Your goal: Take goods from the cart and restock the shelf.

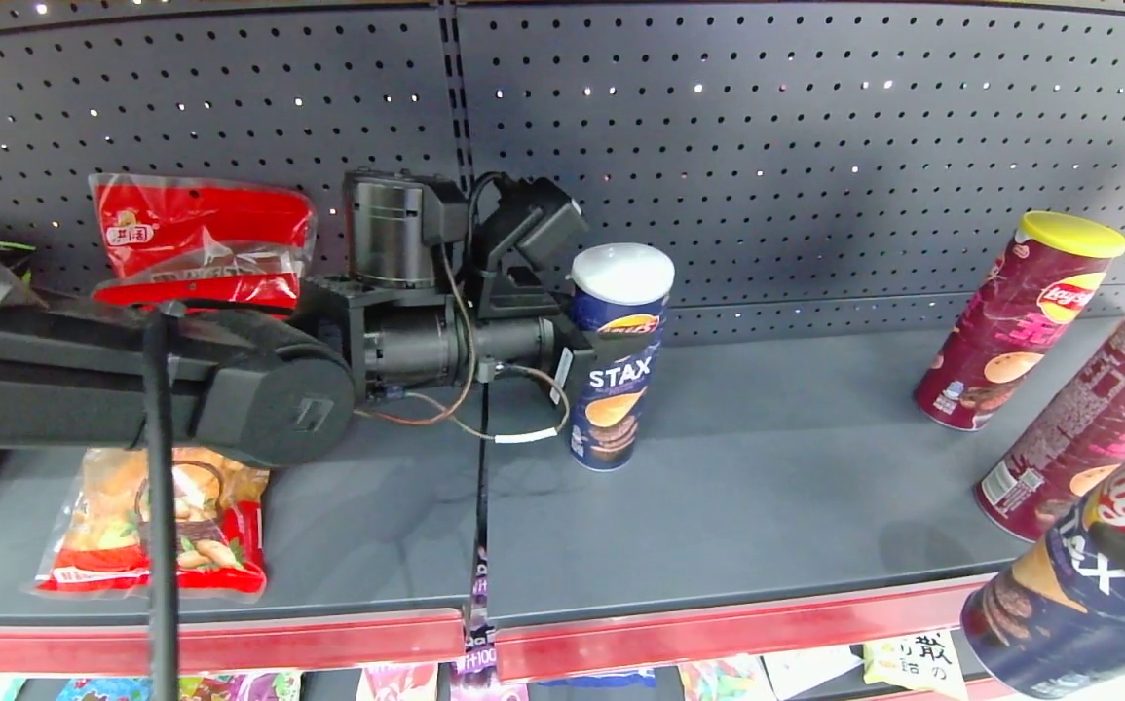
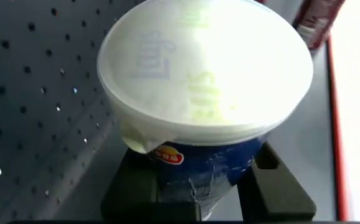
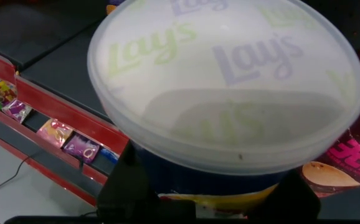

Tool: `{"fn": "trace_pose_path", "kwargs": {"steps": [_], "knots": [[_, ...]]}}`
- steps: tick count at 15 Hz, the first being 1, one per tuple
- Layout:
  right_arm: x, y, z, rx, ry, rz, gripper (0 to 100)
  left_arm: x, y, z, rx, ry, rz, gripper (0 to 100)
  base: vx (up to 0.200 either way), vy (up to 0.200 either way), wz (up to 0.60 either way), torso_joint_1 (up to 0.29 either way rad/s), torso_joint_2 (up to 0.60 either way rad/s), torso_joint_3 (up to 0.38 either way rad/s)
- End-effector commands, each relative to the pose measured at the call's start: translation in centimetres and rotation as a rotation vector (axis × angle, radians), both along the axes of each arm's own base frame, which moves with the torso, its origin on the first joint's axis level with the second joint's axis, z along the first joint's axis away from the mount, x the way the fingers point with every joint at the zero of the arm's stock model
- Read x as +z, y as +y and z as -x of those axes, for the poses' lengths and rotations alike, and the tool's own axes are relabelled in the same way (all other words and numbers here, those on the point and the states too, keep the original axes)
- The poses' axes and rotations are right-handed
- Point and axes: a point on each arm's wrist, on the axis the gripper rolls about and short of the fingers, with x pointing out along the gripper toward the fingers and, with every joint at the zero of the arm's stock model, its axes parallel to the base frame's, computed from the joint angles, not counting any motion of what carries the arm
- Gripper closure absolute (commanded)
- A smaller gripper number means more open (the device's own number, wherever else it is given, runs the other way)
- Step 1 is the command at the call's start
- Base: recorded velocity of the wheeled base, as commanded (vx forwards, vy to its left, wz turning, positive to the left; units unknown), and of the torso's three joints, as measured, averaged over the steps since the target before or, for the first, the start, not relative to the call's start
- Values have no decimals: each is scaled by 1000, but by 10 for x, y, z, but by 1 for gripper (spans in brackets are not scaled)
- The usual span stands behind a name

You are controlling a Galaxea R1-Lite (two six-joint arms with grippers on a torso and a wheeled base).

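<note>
Glossy printed wrap on blue chip can [image 1: 614, 389], w/ frosted smooth plastic lid [image 2: 205, 68]; same gloss on second blue chip can [image 1: 1059, 604]. Matt grey painted metal: shelf [image 1: 796, 487] & perforated pegboard [image 1: 815, 136]. Shiny crinkled clear film: peanut bag [image 1: 221, 545]. Matt blk plastic: left tool [image 2: 202, 193].

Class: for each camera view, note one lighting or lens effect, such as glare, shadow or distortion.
Head view: the shelf's red edge bows, a wide-lens bend; pegboard holes glint. Left wrist view: glare whitens the lid of the blue can. Right wrist view: grey shade crosses the top of the second can.
</note>
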Motion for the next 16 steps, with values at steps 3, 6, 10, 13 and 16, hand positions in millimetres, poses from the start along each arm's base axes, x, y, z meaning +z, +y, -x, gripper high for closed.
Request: {"fn": "trace_pose_path", "kwargs": {"steps": [3,6,10,13,16], "knots": [[0,0,0,2,0,0,100,18,37,42,-49,0,18,100,0,0,0,0,0,0],[0,0,0,5,1,1,100,12,48,61,-69,24,6,100,0,0,0,0,0,0],[0,0,0,4,-2,-1,100,7,50,67,-97,43,1,100,0,0,0,0,0,0],[0,0,0,4,-2,-1,100,5,46,72,-117,54,-1,100,0,0,0,0,0,0],[0,0,0,4,-2,-1,100,-6,48,79,-126,88,-22,100,0,0,0,0,0,0]]}}
